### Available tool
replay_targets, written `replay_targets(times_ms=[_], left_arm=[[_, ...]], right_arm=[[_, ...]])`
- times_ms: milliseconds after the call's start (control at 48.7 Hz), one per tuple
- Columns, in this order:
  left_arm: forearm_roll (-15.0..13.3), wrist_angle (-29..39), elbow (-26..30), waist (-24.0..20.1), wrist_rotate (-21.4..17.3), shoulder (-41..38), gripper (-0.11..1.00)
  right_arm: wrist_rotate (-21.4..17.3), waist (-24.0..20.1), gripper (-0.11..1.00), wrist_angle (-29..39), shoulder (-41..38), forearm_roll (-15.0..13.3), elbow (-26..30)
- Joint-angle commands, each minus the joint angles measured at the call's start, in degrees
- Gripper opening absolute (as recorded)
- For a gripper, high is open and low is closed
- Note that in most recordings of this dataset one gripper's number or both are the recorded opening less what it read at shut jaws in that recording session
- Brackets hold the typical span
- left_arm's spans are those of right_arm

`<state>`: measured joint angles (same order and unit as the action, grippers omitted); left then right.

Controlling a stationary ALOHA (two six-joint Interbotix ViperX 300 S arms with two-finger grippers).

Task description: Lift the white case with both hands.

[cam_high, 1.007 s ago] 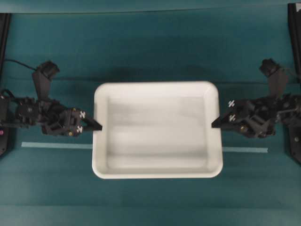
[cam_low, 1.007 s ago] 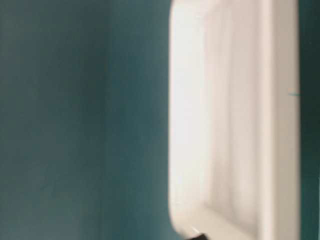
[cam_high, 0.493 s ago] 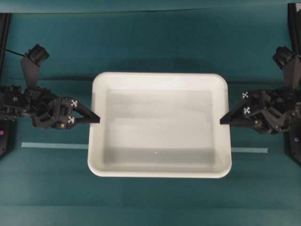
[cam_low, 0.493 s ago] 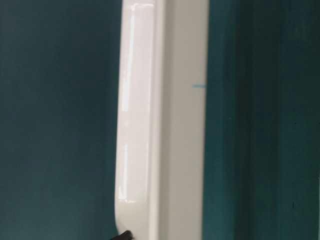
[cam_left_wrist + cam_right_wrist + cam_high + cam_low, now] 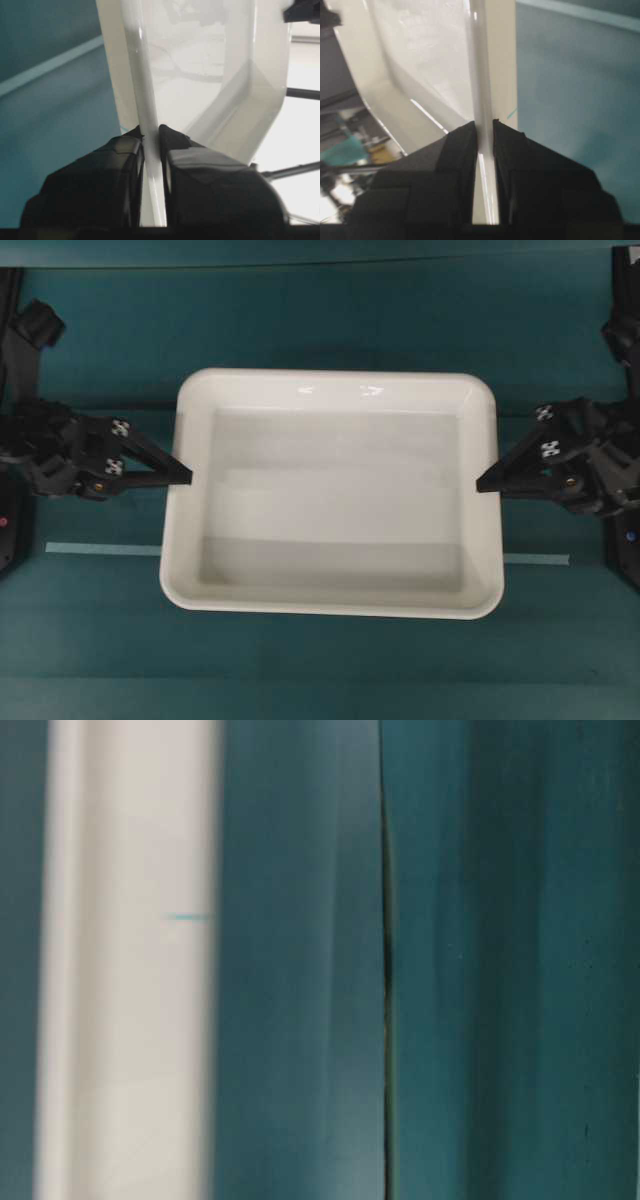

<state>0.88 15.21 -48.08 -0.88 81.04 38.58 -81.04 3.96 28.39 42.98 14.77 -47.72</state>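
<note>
We found left hand (image 5: 185, 478) clamped shut on white case (image 5: 335, 495) left rim, right hand (image 5: 481, 486) clamped on right rim; case level above teal counter (image 5: 330, 320).

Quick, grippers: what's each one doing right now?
Left gripper: shut on the white case rim.
Right gripper: shut on its opposite rim.
</note>
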Motion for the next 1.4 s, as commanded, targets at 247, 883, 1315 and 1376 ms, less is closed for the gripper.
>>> replay_targets(times_ms=[247, 883, 1315, 1376], left_arm=[[0.26, 3.34, 7.82, 0.00, 1.05, 1.23, 0.08], [0.26, 11.16, 22.85, 0.26, 1.14, -0.88, 0.08], [0.18, 12.13, 25.49, 0.44, 1.14, -2.20, 0.08], [0.26, 12.22, 25.40, 0.44, 1.14, -2.20, 0.08]], right_arm=[[-2.37, 0.18, 0.10, 3.69, 0.62, -0.26, 7.12], [-4.83, 1.32, 0.10, 3.87, 0.26, -0.26, 19.34], [-4.83, 1.32, 0.10, 7.12, 0.70, -0.35, 20.65], [-4.83, 1.32, 0.10, 7.12, 0.70, -0.35, 20.74]])
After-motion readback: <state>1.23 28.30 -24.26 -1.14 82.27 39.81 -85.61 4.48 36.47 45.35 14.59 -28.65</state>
